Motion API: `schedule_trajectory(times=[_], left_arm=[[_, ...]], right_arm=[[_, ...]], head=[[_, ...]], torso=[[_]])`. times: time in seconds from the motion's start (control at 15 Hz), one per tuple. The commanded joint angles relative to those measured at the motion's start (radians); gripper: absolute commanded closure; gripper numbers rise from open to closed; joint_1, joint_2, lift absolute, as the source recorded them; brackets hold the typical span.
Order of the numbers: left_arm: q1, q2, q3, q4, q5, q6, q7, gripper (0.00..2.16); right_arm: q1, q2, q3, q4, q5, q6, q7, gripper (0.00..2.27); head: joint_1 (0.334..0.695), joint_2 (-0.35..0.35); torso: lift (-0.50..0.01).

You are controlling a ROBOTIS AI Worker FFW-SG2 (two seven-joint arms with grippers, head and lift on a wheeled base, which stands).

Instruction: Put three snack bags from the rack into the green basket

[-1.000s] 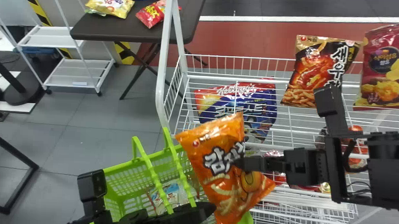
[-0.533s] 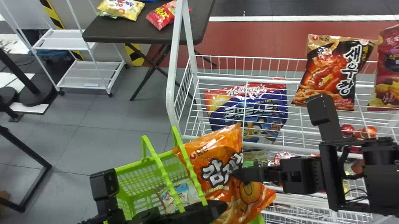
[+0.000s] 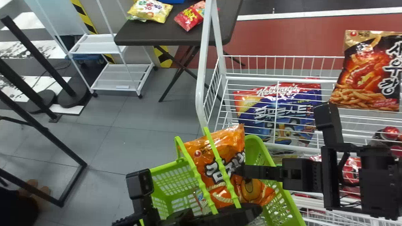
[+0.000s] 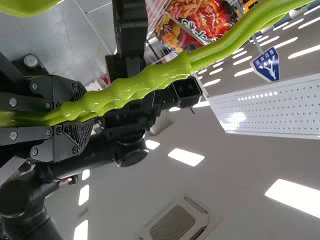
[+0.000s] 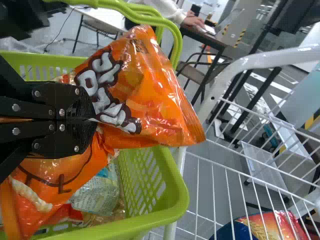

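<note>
My right gripper (image 3: 241,170) is shut on an orange snack bag (image 3: 258,192), which hangs at the mouth of the green basket (image 3: 296,215), partly behind its handles. In the right wrist view the gripper (image 5: 92,120) pinches the crumpled middle of the orange bag (image 5: 155,110), above the basket (image 5: 172,202). A clear and blue pack (image 5: 100,192) lies inside. Low in the head view, my left gripper (image 3: 241,213) is at the green handles (image 3: 200,181); the left wrist view has the gripper (image 4: 80,117) shut around the handles (image 4: 135,85).
The white wire rack (image 3: 202,73) stands beyond and right of the basket. It holds a black-and-red snack bag (image 3: 366,75), a blue-and-red cereal bag (image 3: 278,110) and red round items (image 3: 391,133). Behind is a dark table (image 3: 177,35) with snack bags; a white cart (image 3: 122,73) stands left.
The orange bag has moved left relative to the basket and now hangs behind both handles, over the opening. The head view has swung left, so the basket and rack appear farther right.
</note>
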Motion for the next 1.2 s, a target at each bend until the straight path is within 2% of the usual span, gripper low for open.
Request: schedule_trajectory(times=[0.0, 0.07, 0.13, 0.27, 0.47, 0.73, 1.0, 1.07, 1.13], left_arm=[[0.001, -0.003, 0.005, 0.0, 0.006, 0.001, 0.001, 2.15], [-0.001, -0.003, 0.01, 0.0, 0.009, 0.001, -0.001, 2.15], [-0.001, -0.003, 0.013, 0.0, 0.012, 0.001, -0.001, 2.15], [-0.001, -0.003, 0.018, 0.0, 0.014, 0.001, -0.001, 2.15], [0.002, -0.003, 0.027, 0.0, 0.018, 0.004, -0.002, 2.15], [0.002, -0.003, 0.03, -0.001, 0.021, 0.01, -0.002, 2.15], [0.004, -0.003, 0.034, -0.003, 0.024, 0.013, -0.004, 2.15], [0.005, -0.003, 0.036, -0.003, 0.024, 0.016, -0.004, 2.15], [0.005, -0.003, 0.036, -0.003, 0.026, 0.016, -0.005, 2.15]], right_arm=[[0.008, 0.005, 0.002, 0.051, -0.011, -0.02, 0.01, 1.73], [0.016, 0.005, 0.001, 0.063, -0.034, -0.02, 0.015, 0.83], [0.016, 0.003, -0.004, 0.074, -0.059, -0.017, 0.015, 0.06], [0.027, 0.003, -0.021, 0.071, -0.09, 0.014, 0.015, 0.0], [0.042, -0.003, -0.064, 0.042, -0.117, 0.035, 0.015, 0.06], [0.04, -0.015, -0.168, -0.002, -0.116, 0.045, 0.015, 0.06], [0.033, -0.067, -0.214, -0.11, 0.154, -0.087, 0.007, 0.07], [0.036, -0.077, -0.214, -0.124, 0.24, -0.139, 0.001, 0.07], [0.037, -0.078, -0.209, -0.13, 0.326, -0.182, -0.005, 0.07]], head=[[0.695, 0.298], [0.695, 0.302], [0.695, 0.309], [0.695, 0.319], [0.695, 0.329], [0.695, 0.304], [0.695, 0.189], [0.695, 0.15], [0.695, 0.081]], torso=[[0.0], [0.0], [0.0], [0.0], [0.0], [0.0], [0.0], [0.0], [0.0]])
